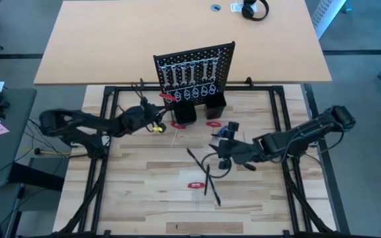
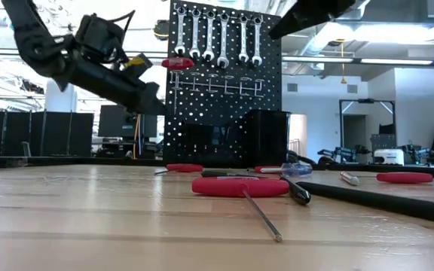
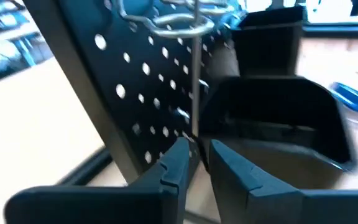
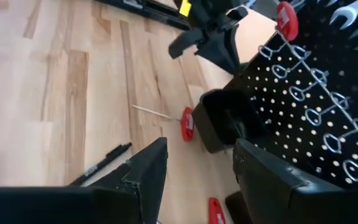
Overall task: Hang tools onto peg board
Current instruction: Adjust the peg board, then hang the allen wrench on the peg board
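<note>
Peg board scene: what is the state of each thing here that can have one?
Left tool: at the peg board, beside the hung screwdriver's shaft.
Right tool: open, empty.
Wrenches: hanging on the board.
Red-topped screwdriver: hanging through a ring hook.
Red-handled tool: lying on the table.
Black sticks: lying on the table.
</note>
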`<state>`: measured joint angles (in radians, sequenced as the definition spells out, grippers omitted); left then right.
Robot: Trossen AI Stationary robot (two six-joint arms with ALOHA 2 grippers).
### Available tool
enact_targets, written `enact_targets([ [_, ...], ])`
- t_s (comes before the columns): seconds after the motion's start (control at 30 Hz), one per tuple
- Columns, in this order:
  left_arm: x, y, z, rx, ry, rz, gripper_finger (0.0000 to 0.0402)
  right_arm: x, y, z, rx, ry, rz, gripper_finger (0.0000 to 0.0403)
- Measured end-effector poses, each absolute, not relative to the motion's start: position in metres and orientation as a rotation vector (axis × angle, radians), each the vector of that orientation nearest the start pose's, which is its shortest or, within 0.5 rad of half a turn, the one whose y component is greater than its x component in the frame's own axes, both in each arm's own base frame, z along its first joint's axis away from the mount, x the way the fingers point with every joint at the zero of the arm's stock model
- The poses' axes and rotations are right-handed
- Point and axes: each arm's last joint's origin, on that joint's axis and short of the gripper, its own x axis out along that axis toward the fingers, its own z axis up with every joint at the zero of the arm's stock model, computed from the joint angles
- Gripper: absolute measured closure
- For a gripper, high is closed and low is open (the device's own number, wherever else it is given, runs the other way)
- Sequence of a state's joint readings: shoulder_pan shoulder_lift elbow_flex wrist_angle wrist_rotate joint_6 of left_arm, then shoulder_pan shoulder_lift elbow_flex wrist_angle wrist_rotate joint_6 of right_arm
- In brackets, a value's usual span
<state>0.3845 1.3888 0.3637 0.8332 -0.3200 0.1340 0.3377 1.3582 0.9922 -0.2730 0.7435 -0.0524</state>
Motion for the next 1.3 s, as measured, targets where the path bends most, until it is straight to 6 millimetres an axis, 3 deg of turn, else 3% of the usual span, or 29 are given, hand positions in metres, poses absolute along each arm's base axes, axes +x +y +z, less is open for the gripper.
enact_targets([
  [0.37, 0.236, 0.143, 0.139, 0.159, 0.283, 0.810, 0.0385, 0.276, 0.077, 0.276, -0.392, 0.564, -0.398, 0.0211],
  [0.8, 0.242, 0.169, 0.131, 0.176, 0.316, 0.875, 0.0391, 0.276, 0.071, 0.271, -0.375, 0.591, -0.423, 0.0211],
  [0.97, 0.239, 0.167, 0.130, 0.215, 0.418, 0.859, 0.0391, 0.272, 0.059, 0.242, -0.356, 0.631, -0.436, 0.0211],
  [1.1, 0.232, 0.163, 0.134, 0.230, 0.534, 0.844, 0.0391, 0.269, 0.048, 0.213, -0.266, 0.602, -0.347, 0.0211],
  [1.3, 0.215, 0.151, 0.145, 0.179, 0.701, 0.810, 0.0391, 0.262, 0.034, 0.188, -0.155, 0.557, -0.283, 0.0211],
])
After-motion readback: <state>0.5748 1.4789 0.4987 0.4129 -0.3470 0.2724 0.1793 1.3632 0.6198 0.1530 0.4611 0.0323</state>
